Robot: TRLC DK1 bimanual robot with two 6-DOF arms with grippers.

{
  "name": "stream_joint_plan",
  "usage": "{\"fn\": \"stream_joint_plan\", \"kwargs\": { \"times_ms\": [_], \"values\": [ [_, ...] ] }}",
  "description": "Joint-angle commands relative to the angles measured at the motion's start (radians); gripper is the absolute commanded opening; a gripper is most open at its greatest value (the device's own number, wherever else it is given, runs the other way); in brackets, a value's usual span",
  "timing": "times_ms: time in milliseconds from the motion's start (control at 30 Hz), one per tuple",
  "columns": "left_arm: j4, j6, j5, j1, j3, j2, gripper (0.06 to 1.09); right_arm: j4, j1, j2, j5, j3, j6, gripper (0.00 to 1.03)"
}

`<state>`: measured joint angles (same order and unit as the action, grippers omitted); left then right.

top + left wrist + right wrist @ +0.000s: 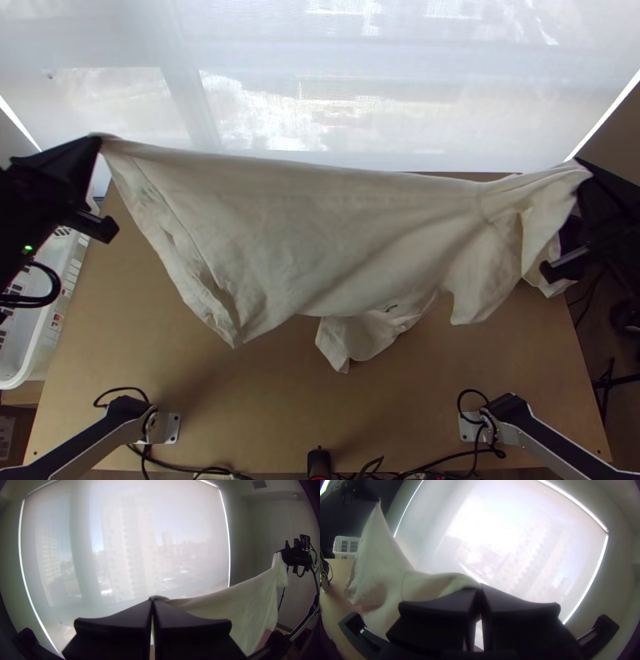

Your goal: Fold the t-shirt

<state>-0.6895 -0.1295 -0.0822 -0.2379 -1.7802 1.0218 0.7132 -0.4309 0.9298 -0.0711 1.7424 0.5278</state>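
The cream t-shirt (pixel 320 232) hangs stretched between both grippers above the table, its lower part drooping in loose folds. At its upper left corner my left gripper (pixel 98 142) is shut on the cloth; in the left wrist view the t-shirt (pixel 240 610) runs off from the closed tips of that gripper (pixel 152 601). My right gripper (pixel 586 170) pinches the opposite upper corner, where the fabric is bunched. From the right wrist view, the t-shirt (pixel 383 576) drapes away from the right gripper (pixel 480 587), with cloth between its fingertips.
Beneath the cloth is the wooden table (pixel 104 336). A white plastic basket (pixel 40 352) stands beyond the table's left edge. Cables (pixel 200 470) lie along the near edge around a small black device (pixel 318 462). A large window with a blind (pixel 320 80) is behind the far edge.
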Motion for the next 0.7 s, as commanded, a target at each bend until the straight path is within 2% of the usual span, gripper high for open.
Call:
{"fn": "stream_joint_plan", "kwargs": {
  "times_ms": [0, 300, 500, 667],
  "values": [
    [0.117, 0.016, -0.004, -0.081, 0.277, -0.008, 0.09, -0.126, -0.037, 0.078, 0.005, -0.204, -0.02, 0.02],
    [0.367, 0.044, -0.007, -0.06, 0.493, 0.113, 0.09, -0.351, -0.035, 0.351, 0.016, -0.31, -0.037, 0.02],
    [0.527, 0.094, -0.033, 0.045, 0.561, 0.267, 0.09, -0.465, -0.003, 0.566, 0.024, -0.274, -0.055, 0.02],
    [0.64, 0.11, -0.048, 0.12, 0.57, 0.406, 0.09, -0.494, 0.037, 0.725, 0.037, -0.192, -0.055, 0.02]
  ]
}}
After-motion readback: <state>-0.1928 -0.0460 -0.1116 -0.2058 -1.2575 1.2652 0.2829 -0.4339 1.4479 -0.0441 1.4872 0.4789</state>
